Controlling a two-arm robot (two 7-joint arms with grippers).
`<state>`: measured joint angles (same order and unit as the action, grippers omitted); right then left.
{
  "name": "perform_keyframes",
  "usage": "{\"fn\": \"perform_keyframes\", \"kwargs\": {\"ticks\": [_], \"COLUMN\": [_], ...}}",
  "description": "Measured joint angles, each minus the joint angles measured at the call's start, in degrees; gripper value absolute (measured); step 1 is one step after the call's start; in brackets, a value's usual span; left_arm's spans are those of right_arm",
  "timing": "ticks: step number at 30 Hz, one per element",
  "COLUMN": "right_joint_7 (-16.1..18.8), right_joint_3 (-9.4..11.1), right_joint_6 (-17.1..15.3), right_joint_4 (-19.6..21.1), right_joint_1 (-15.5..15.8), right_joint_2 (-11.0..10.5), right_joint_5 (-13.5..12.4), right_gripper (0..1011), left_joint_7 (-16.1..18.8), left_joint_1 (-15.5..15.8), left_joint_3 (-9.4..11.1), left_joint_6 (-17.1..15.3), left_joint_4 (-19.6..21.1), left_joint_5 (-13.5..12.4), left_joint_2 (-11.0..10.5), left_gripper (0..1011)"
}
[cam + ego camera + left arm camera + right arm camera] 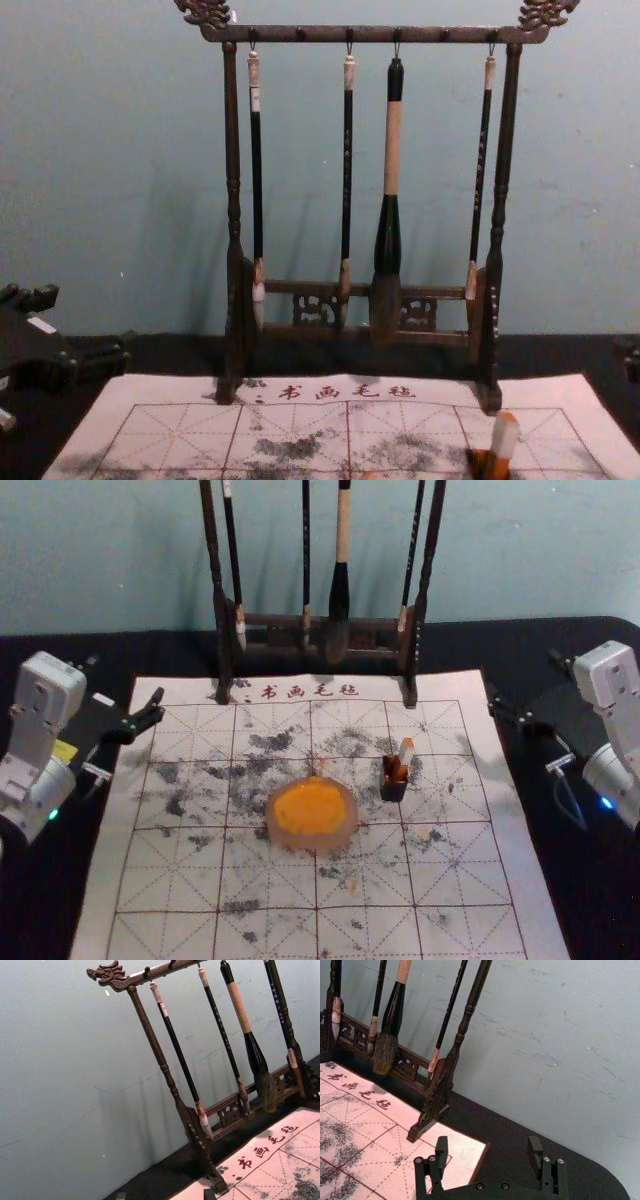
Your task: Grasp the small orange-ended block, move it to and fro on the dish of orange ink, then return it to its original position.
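In the head view, the small pale block with an orange end stands slightly tilted in a small dark holder, right of the round dish of orange ink. The chest view shows the block with its orange end up. My left gripper is open beyond the mat's left edge, far from the dish; its fingertips also show in the left wrist view. Open and empty, my right gripper hangs beyond the mat's right edge, and in the right wrist view the gripper has its fingers wide apart.
A dark wooden rack with hanging brushes stands at the mat's back edge, near the wall. The white gridded mat, stained with ink, lies on a black table. A large brush hangs right of the rack's middle.
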<state>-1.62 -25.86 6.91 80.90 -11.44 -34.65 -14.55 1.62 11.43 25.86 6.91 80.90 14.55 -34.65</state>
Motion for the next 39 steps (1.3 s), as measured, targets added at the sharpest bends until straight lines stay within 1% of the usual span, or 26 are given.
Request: {"fn": "perform_keyframes", "kwargs": {"ticks": [39], "right_joint_7": [0.0], "right_joint_3": [0.0], "right_joint_6": [0.0], "right_joint_4": [0.0], "right_joint_1": [0.0], "right_joint_2": [0.0], "right_joint_5": [0.0], "right_gripper": [1002], "left_joint_7": [0.0], "left_joint_1": [0.0], "left_joint_3": [0.0], "left_joint_6": [0.0], "left_joint_4": [0.0], "left_joint_5": [0.0], "left_joint_2": [0.0], "left_gripper": [1001]}}
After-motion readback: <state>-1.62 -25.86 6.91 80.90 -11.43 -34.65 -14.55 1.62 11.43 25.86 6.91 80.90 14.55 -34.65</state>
